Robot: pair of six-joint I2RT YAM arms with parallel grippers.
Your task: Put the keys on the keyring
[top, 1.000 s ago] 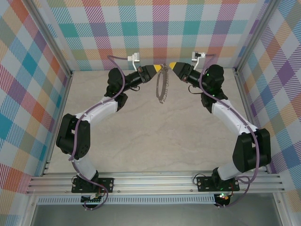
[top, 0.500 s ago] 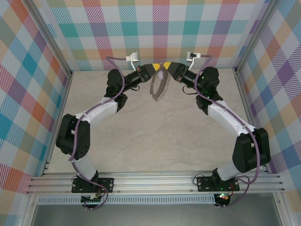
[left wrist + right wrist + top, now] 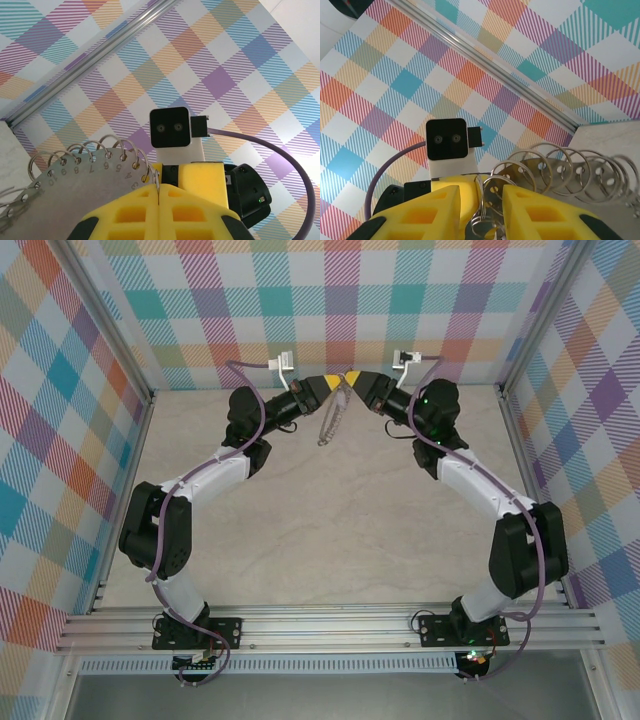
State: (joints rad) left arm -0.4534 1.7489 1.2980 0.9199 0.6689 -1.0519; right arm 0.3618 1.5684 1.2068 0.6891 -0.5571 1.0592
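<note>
Keyring point(image 3: 85, 182) clamped in my left gripper point(image 3: 158, 194), right fingers astride it

My left gripper is closed tight on the keyring's rim. Its yellow fingers are pressed together with only the thin metal edge between them. From that pinch the flat grey band, stamped with numbers beside its holes, fans out to the left of my fingertips, and each hole carries one of the small wire loops point(image 3: 105, 146). From above, the keyring hangs off my left fingertips over the table point(image 3: 330, 530), seen almost edge-on. Its long axis runs from the tips down and back toward my bases. My right gripper point(image 3: 481, 194) meets the left nose to nose, fingers standing apart with a couple of loops in the gap. Whether the pads touch the wire I cannot tell. Beyond my right fingers the row of loops trails off to the right.
</note>
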